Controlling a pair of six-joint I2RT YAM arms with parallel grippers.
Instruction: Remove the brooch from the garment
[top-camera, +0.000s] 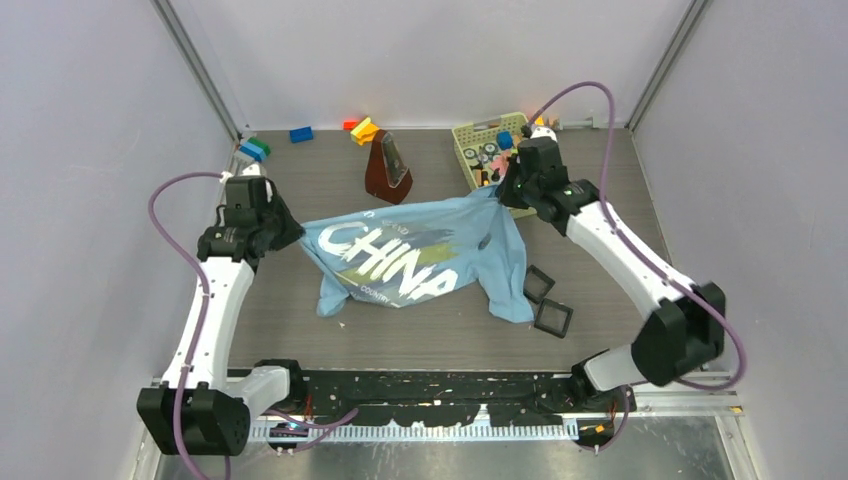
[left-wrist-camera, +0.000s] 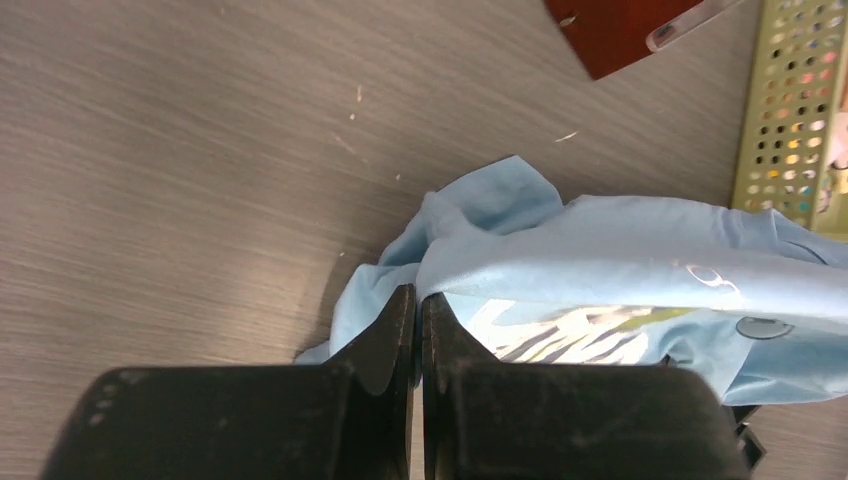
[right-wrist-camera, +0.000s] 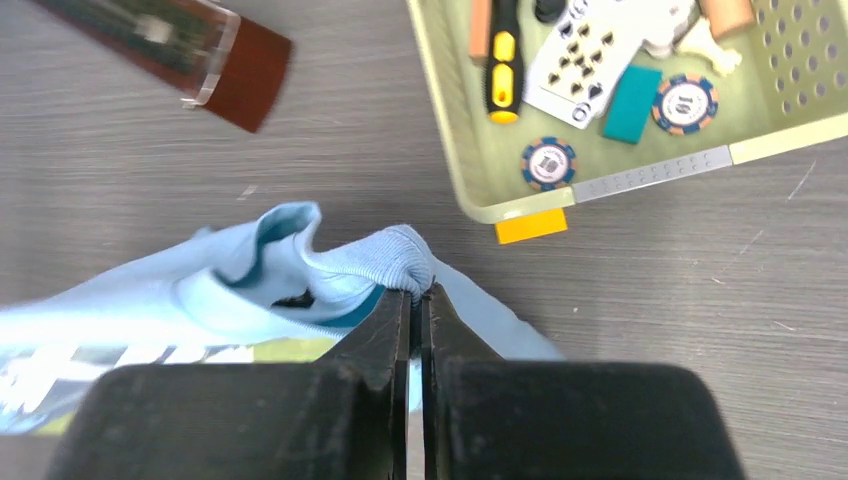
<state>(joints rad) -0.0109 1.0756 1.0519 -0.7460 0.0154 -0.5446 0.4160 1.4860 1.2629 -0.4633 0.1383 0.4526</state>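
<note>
Reading CHINA in big white brush letters across the shirt (top-camera: 415, 255), centre of the top view, with COUNTRY in small print beneath. Showing 10 on two chips (right-wrist-camera: 548, 162) inside the basket (right-wrist-camera: 447, 130), upper right of the right wrist view, next to a card (right-wrist-camera: 590, 45) of black spade pips.

Rising along the left side of the top view from a base at lower left, forearm steep, wrist turned toward the middle: left gripper (top-camera: 290, 232) pressed together on the shirt's left end. Shown in the left wrist view as black fingers (left-wrist-camera: 390, 335) shut tight on a pale blue fold, bottom centre.

Folded at an elbow at far right, forearm slanting up and left: right gripper (top-camera: 497, 192) pinching the shirt's upper right corner, just beside the basket. Clamped on a ribbed edge, centre of the right wrist view.

Stretched between both grippers, cloth sagging toward the lower middle of the top view.

Sitting on the shirt's right part, near the right gripper: brooch (top-camera: 484, 241), seemingly the small dark oval there, too tiny to be sure. Visible again low at the right edge of the left wrist view.

Lying just right of the shirt's lower corner: two black trays (top-camera: 538, 284).
</note>
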